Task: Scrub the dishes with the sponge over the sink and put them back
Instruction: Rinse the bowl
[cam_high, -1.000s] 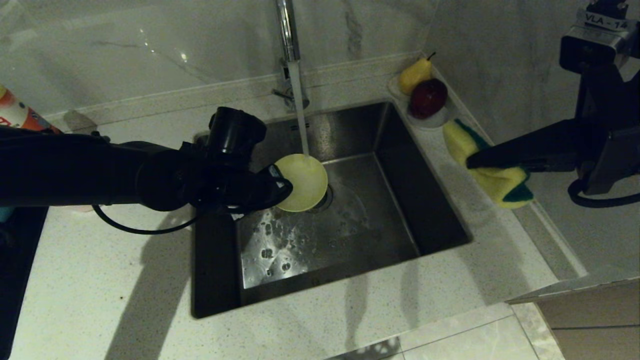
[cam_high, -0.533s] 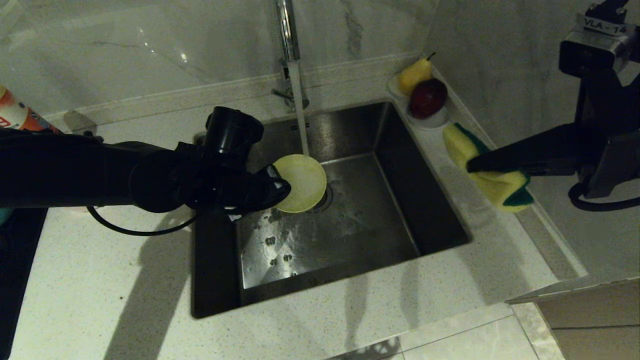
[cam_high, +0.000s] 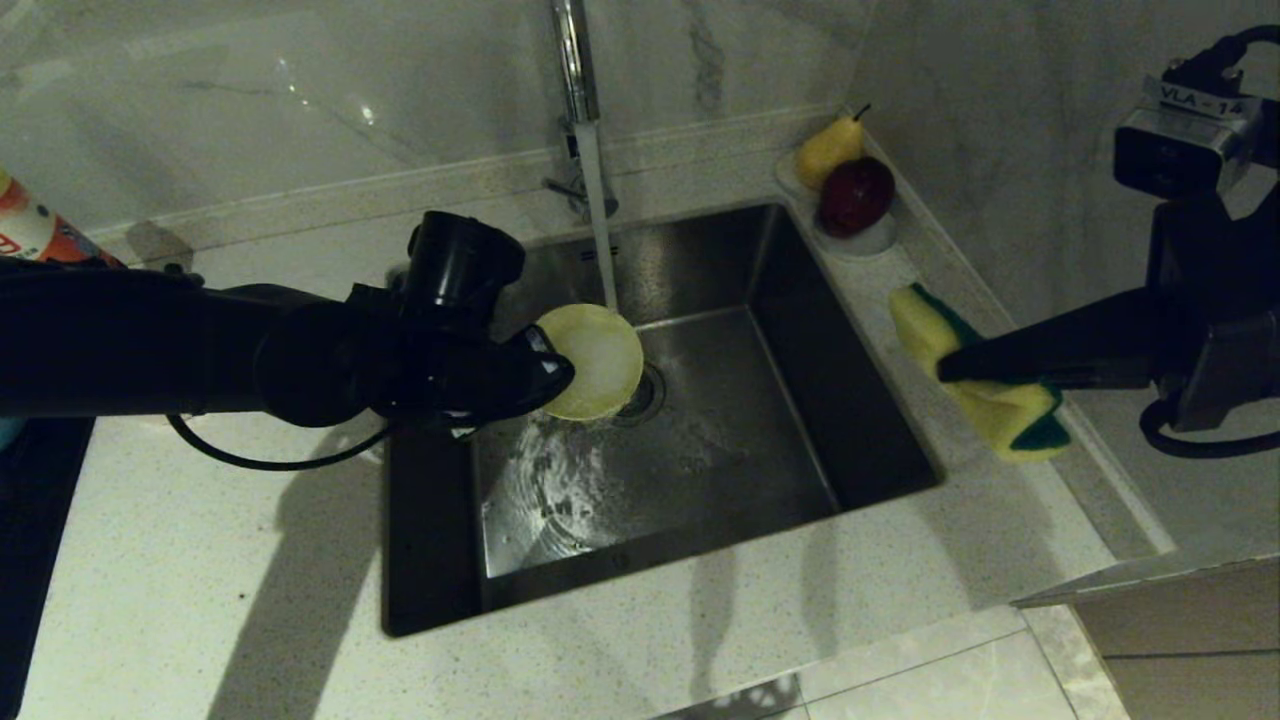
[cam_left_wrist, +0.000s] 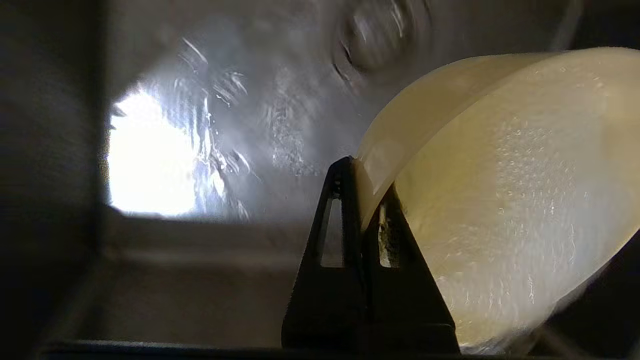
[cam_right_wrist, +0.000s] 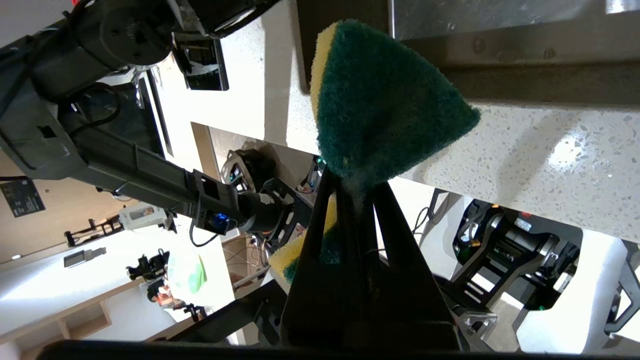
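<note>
My left gripper (cam_high: 548, 372) (cam_left_wrist: 361, 172) is shut on the rim of the yellow bowl (cam_high: 592, 360) (cam_left_wrist: 505, 200), holding it tilted over the steel sink (cam_high: 800, 400) under the running tap stream (cam_high: 598, 225). Water spills off the bowl onto the sink floor. The drain strainer (cam_high: 648, 395) lies just beyond the bowl. My right gripper (cam_high: 945, 372) (cam_right_wrist: 352, 180) is shut on the sponge (cam_high: 985, 375) (cam_right_wrist: 380, 105), yellow foam with a green face, folded and held in the air above the counter to the right of the sink.
A white dish with a pear (cam_high: 830, 148) and a dark red apple (cam_high: 856, 194) stands at the sink's back right corner. The chrome faucet (cam_high: 572, 70) rises behind the sink. An orange-labelled bottle (cam_high: 30, 228) stands at far left. A marble wall runs along the right.
The left gripper has turned the yellow bowl and drawn it slightly left, so the stream now hits it and water splashes off. The right gripper with the sponge has moved slightly down and toward the front.
</note>
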